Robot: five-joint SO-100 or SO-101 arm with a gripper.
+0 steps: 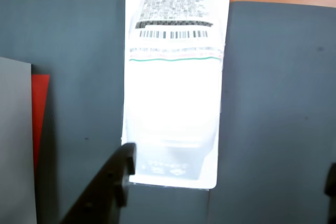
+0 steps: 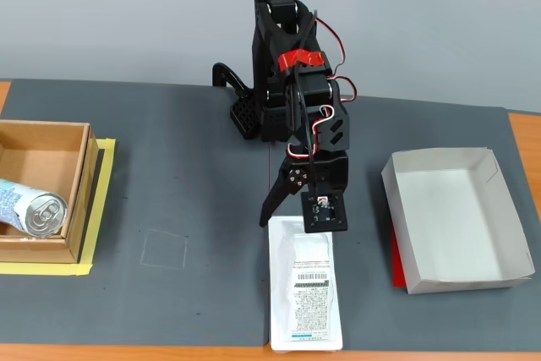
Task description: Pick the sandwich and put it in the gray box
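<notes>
One sandwich (image 2: 305, 293) lies flat on the dark surface (image 2: 186, 209) near its front edge, label up — the gray box (image 2: 452, 219) sits empty, well apart to its right in the fixed view. The claw (image 2: 292, 209) hangs spread apart over the package's far end, gripping nothing. Best to lower squarely so the fingers straddle the narrow width, then close gently — the wrap looks slippery.

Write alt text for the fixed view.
A black robot arm's open tool hovers at the far end of a white wrapped sandwich on a dark mat. An empty gray box sits right; a can lies in a cardboard box left.
</notes>
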